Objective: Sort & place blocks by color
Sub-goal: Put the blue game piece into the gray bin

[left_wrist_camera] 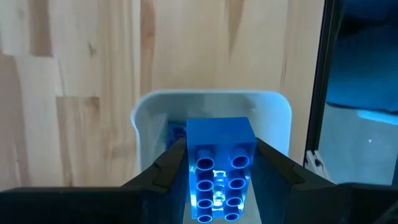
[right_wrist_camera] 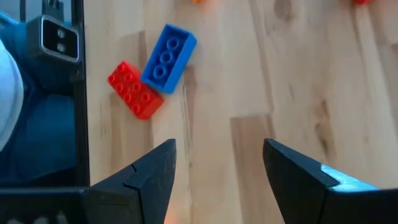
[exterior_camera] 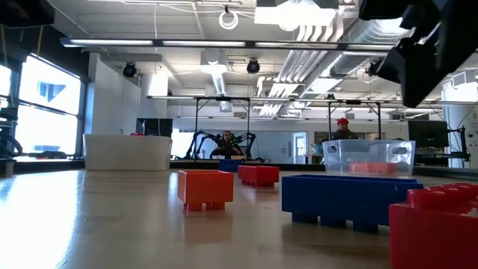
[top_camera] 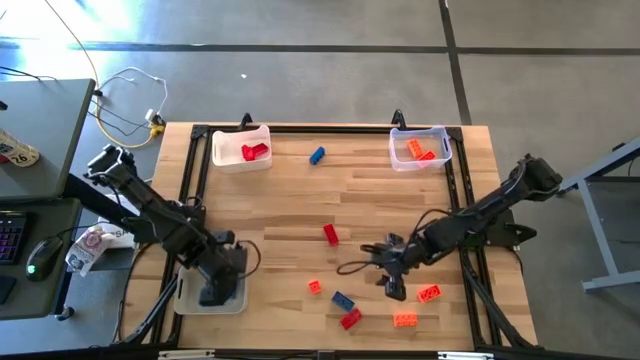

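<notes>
My left gripper (left_wrist_camera: pixel 217 186) is shut on a blue block (left_wrist_camera: pixel 219 163) over a whitish tray (left_wrist_camera: pixel 273 106) at the near left of the table (top_camera: pixel 205 298). Another blue piece (left_wrist_camera: pixel 176 130) lies in that tray. My right gripper (right_wrist_camera: pixel 217 180) is open above bare wood near the table's near right (top_camera: pixel 392 278). A blue block (right_wrist_camera: pixel 169 56) and a red block (right_wrist_camera: pixel 135 89) lie touching ahead of it. Two orange blocks (top_camera: pixel 428 293) (top_camera: pixel 405 319) sit just beside it. Red (top_camera: pixel 330 234), orange (top_camera: pixel 314 286) and blue (top_camera: pixel 316 155) blocks lie loose on the table. My left gripper pinches the blue block by its two long sides (left_wrist_camera: pixel 193 163), one finger (left_wrist_camera: pixel 166 169) on each. The fingers come from above, pointing down into the tray. The block sits over the tray's inside; whether it touches the floor of the tray I cannot tell.
A white tray with a red block (top_camera: pixel 255 151) stands at the far left, and a clear tray with orange blocks (top_camera: pixel 420 150) at the far right. A black frame (top_camera: pixel 300 127) borders the table. The middle of the table has a red block on it. People show in the room behind (exterior_camera: pixel 342 128).
</notes>
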